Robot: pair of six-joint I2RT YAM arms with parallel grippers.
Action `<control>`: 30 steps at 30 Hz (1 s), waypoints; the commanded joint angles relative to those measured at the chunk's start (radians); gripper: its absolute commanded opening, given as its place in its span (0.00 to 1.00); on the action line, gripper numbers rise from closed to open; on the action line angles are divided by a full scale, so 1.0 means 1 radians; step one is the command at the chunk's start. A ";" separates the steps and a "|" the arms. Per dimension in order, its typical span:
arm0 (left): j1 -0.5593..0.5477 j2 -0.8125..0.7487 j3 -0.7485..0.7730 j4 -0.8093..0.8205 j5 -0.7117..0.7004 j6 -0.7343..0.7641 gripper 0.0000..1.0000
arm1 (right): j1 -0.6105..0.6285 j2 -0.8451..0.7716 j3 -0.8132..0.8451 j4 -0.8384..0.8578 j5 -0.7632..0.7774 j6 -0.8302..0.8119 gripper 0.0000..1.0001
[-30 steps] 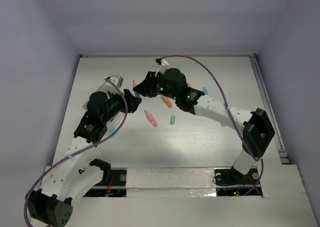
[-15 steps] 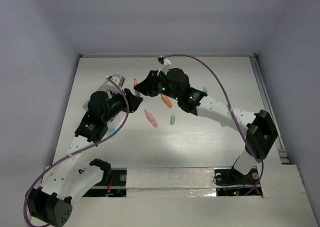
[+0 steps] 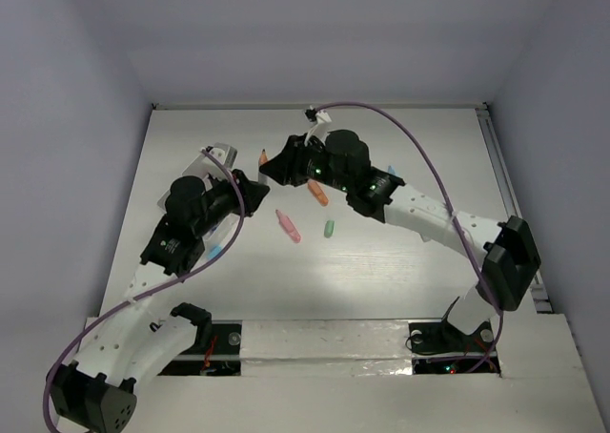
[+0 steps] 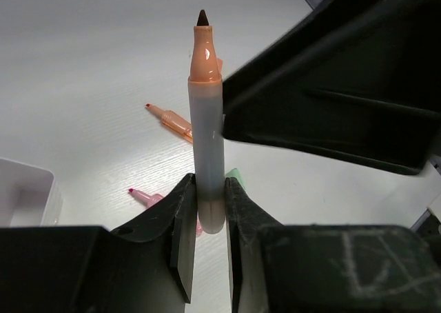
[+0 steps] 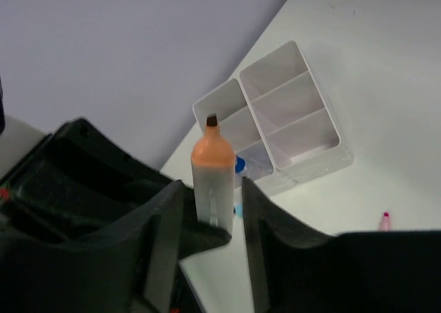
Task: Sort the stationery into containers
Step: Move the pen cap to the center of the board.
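mid-air handover, i think. left gripper is clamped tight on the bottom end of the orange-tipped marker, which stands upright across its fingertips. right gripper sits around the same marker, jaws slack, with a gap on one side. next, my guess: right backs off and left carries it to the containers off its left side.
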 commanded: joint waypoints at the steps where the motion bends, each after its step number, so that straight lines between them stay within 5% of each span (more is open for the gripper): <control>1: 0.009 -0.016 0.012 0.018 -0.041 0.023 0.00 | -0.035 -0.080 0.037 -0.090 -0.054 -0.072 0.48; 2: 0.009 -0.016 0.013 0.016 -0.045 0.023 0.00 | -0.048 -0.106 0.023 -0.105 -0.058 -0.077 0.57; 5: 0.009 -0.022 0.016 0.007 -0.067 0.018 0.00 | -0.128 -0.178 -0.039 -0.147 -0.055 -0.083 0.65; 11: 0.009 -0.045 0.016 0.003 -0.071 0.012 0.00 | -0.303 -0.241 -0.150 -0.245 0.025 -0.098 0.65; 18: 0.009 -0.088 0.012 0.001 -0.056 0.006 0.00 | -0.418 -0.028 -0.057 -0.454 0.173 -0.184 0.64; 24: -0.027 -0.111 0.013 -0.002 -0.078 0.013 0.00 | -0.470 0.237 0.120 -0.555 0.245 -0.227 0.84; 30: -0.059 -0.116 0.018 -0.031 -0.107 0.020 0.00 | -0.480 0.429 0.273 -0.596 0.242 -0.213 0.85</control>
